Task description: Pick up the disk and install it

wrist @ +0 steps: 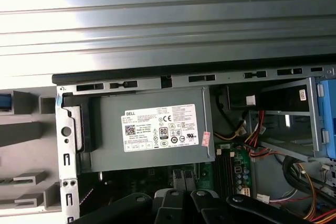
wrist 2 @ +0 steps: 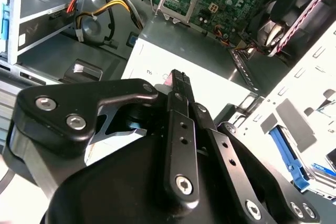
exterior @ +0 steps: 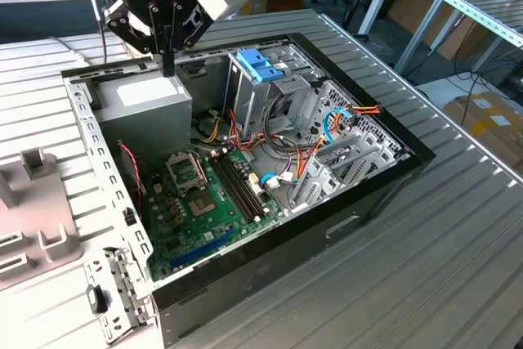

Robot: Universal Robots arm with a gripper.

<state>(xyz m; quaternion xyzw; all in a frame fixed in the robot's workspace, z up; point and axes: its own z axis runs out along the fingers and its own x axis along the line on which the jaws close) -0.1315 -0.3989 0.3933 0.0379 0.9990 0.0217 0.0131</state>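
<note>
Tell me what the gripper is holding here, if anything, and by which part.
Nothing is held: the gripper hangs over the grey power supply, its fingers closed together with nothing between them.

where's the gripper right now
In the exterior view the gripper is at the upper left, tip down directly over the grey power supply in the open computer case.

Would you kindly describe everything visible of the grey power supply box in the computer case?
The grey boxy sheet-metal power supply carries a white printed sticker on its upward face. It lies flat in a corner of the open black computer case, against the slotted metal frame rail, beside the green motherboard. Coloured wires bunch at one end. The robot's hand hangs over it; contact cannot be judged.
</note>
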